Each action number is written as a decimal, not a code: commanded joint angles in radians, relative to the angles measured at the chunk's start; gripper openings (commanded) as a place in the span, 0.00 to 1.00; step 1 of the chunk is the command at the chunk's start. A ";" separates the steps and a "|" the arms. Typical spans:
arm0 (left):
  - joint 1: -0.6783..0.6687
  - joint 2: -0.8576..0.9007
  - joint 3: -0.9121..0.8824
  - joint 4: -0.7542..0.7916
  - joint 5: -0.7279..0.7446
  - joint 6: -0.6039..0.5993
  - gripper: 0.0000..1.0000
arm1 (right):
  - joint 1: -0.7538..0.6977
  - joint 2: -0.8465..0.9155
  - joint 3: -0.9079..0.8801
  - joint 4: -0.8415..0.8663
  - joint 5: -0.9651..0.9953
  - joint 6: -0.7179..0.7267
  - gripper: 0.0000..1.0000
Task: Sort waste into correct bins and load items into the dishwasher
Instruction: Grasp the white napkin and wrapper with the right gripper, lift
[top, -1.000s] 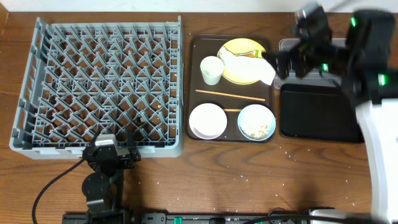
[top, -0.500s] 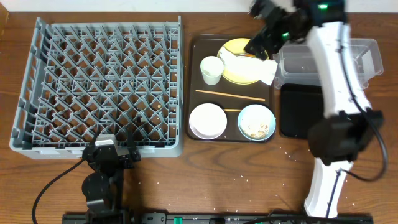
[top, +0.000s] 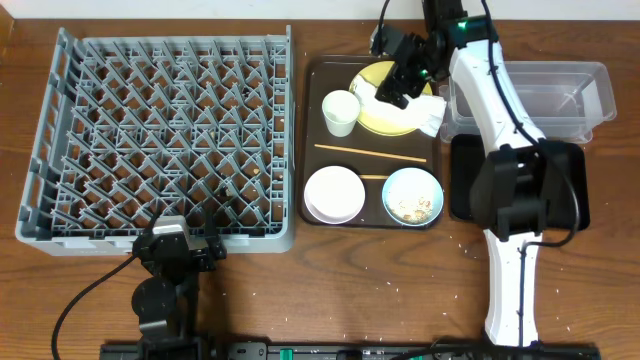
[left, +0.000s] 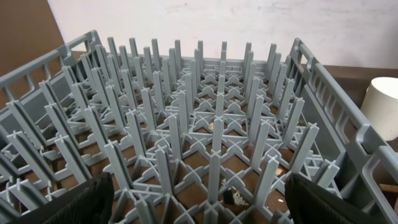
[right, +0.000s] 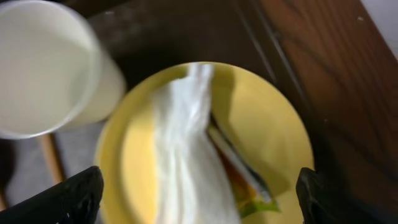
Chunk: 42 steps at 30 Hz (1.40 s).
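Note:
The yellow plate lies at the back of the brown tray with a white napkin and a yellow-green wrapper on it. The right wrist view shows the napkin across the plate, beside the white cup. My right gripper is open above the plate, its fingers on either side of the waste. The cup, chopsticks, white bowl and blue bowl with crumbs are on the tray. My left gripper is open at the grey rack's front edge, also seen in the left wrist view.
The clear tub and the black tray sit right of the brown tray. The right arm reaches across the tub. Crumbs are scattered on the table near the front. A cable runs along the front left.
My right arm has swung left from over the bins to the yellow plate, and its gripper now hangs above the napkin. The left arm has not moved.

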 joint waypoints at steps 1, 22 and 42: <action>0.003 -0.005 -0.025 -0.010 -0.011 0.014 0.89 | 0.006 0.063 0.024 0.040 0.060 0.034 0.95; 0.003 -0.005 -0.025 -0.010 -0.011 0.014 0.89 | 0.005 0.183 0.023 0.052 0.106 0.051 0.38; 0.002 -0.005 -0.025 -0.010 -0.011 0.014 0.89 | -0.051 -0.103 0.159 0.033 0.239 0.770 0.01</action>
